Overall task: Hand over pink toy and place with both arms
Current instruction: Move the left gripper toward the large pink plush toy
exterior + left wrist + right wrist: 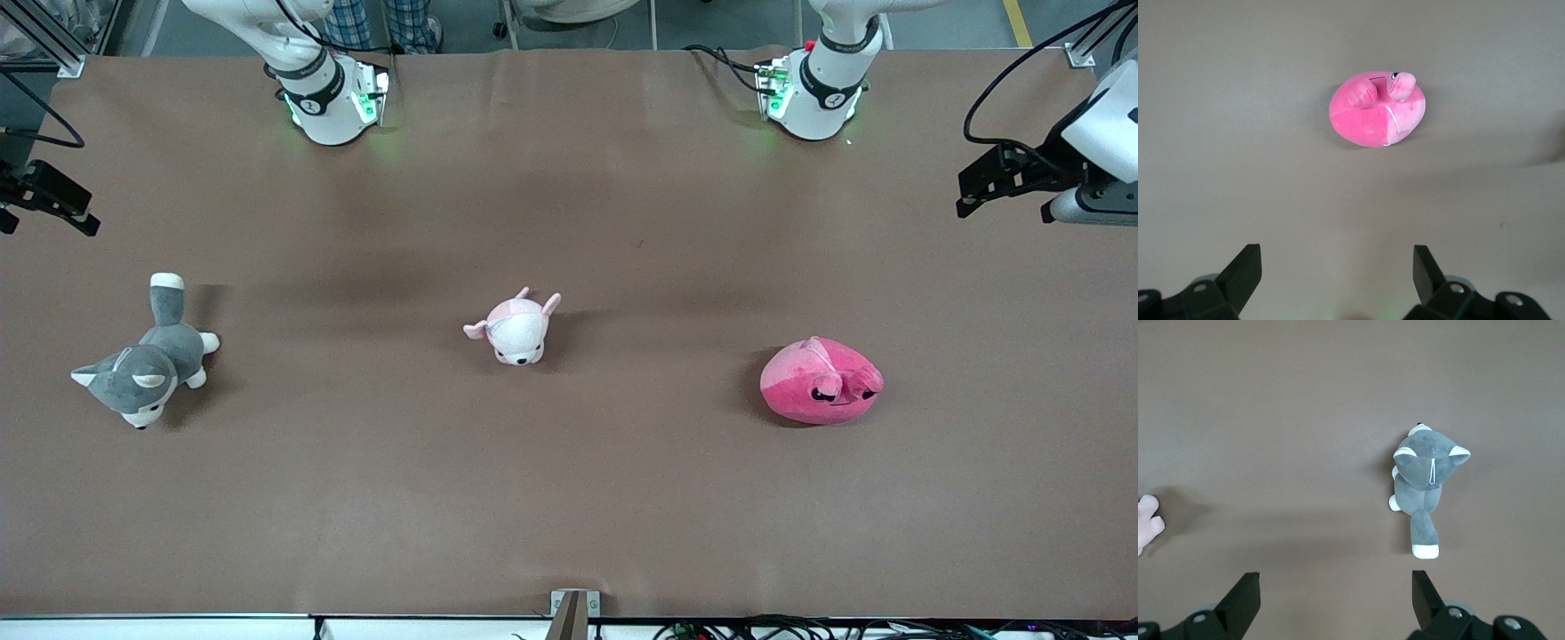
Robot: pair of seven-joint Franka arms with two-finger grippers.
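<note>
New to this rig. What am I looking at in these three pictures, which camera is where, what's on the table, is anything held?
Two white robot arms share a brown table. The front view looks down from across it, so their bases are at the top.

Three plush toys lie on it: the pink toy toward the left arm's end, a pale pink plush mid-table, and a grey plush dog toward the right arm's end.

The other two pictures come from wrist cameras. The left gripper is open above the pink toy; the right gripper is open above the dog. Nothing is held.

Brown table [569, 498], grey plush dog [147, 360], pale pink plush [516, 327], pink toy [820, 380]
</note>
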